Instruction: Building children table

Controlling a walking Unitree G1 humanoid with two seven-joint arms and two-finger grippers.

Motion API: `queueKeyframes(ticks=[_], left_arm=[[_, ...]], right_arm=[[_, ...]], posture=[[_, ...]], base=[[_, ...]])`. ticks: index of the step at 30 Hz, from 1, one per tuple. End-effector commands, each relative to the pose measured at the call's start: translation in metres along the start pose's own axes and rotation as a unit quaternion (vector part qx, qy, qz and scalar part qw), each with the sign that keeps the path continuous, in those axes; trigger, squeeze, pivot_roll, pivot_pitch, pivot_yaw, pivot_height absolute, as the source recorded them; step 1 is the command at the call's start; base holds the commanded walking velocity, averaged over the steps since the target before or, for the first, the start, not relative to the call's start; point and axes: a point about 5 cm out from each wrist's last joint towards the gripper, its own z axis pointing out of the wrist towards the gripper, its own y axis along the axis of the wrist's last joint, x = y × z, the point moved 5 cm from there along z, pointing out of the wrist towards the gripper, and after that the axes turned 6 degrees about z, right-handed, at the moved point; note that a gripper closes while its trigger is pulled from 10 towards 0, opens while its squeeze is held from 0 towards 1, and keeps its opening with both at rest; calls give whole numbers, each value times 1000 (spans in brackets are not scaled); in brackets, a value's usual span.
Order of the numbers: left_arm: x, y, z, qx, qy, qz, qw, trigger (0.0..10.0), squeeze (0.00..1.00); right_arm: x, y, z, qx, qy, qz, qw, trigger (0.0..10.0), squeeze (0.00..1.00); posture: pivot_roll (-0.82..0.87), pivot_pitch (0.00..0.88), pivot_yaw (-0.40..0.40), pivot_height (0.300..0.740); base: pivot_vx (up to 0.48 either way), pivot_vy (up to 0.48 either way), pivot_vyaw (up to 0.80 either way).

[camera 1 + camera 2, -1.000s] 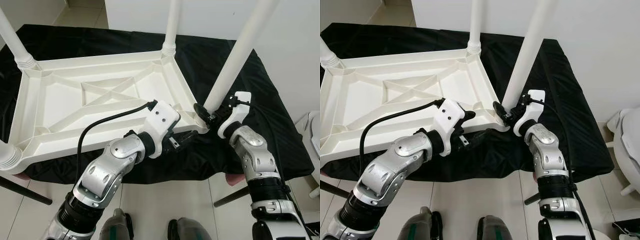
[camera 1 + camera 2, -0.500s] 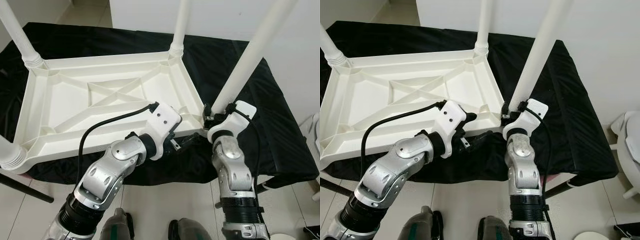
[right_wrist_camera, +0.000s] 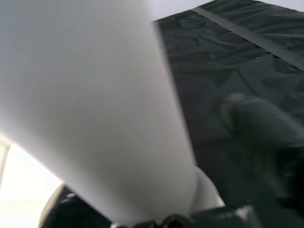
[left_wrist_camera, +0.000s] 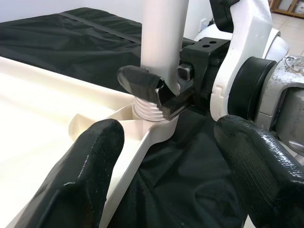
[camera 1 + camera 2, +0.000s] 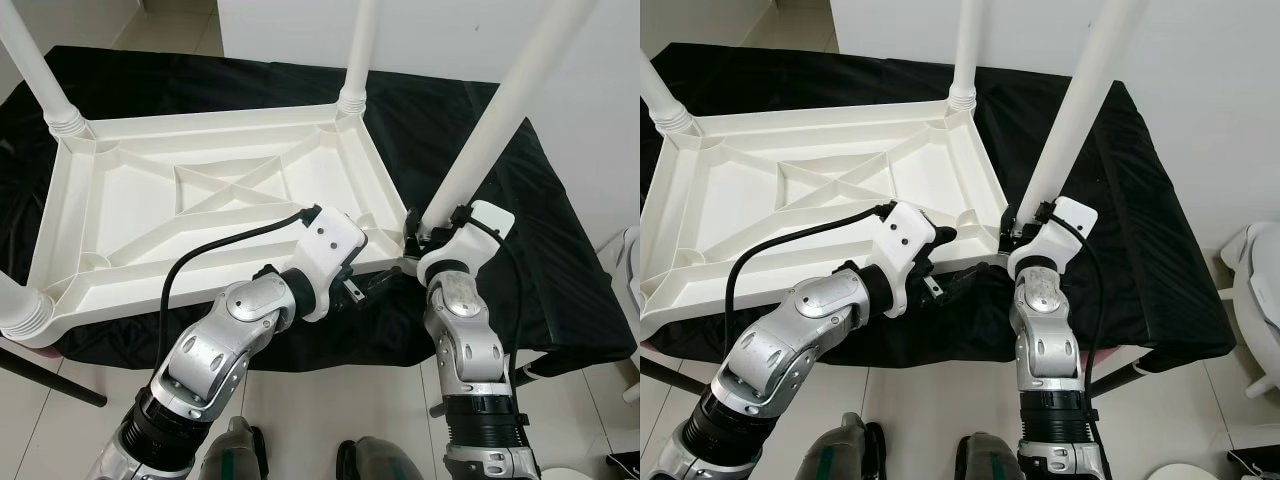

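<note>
Two black fingers of the right gripper (image 4: pixel 159 92) are open round the base of the near-right leg (image 5: pixel 500 115), just above its ribbed collar where it meets the corner socket of the upturned white table (image 5: pixel 130 215). The left gripper (image 5: pixel 375 284) sits with its fingers spread wide and holding nothing, poised just beside that same corner, low against the near rim. The table lies upside down on a black cloth (image 5: pixel 545 260), its cross-braced underside facing up. Three other legs stand in their corners: the far-right leg (image 5: pixel 358 50), the far-left leg (image 5: pixel 35 65) and the near-left leg (image 5: pixel 18 310). Pale tiled floor (image 5: pixel 330 405) shows below.
</note>
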Motion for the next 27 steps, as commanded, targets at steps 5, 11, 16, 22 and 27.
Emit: queueKeyframes(ticks=[5,11,16,22,27], left_arm=[[-6,2,0,-2,-15,2,1000,10000,0],[-6,2,0,-2,-16,1,1000,10000,0],[-7,2,0,-2,-16,1,1000,10000,0],[-7,2,0,-1,-16,-1,1000,10000,0],[-7,2,-1,0,-15,-1,1000,10000,0]], right_arm=[[-4,-7,3,19,16,41,999,10000,0],[-18,-3,11,20,-8,97,995,10000,0],[3,-11,9,34,53,37,997,10000,0],[30,-12,4,6,158,-92,983,10000,0],[27,-9,8,3,165,-93,982,10000,0]], posture=[[-117,36,-27,740],[-120,40,-25,740],[-121,42,-25,740],[-116,47,-26,740],[-113,50,-26,740]], base=[[0,0,0],[0,0,0],[0,0,0],[0,0,0],[0,0,0]])
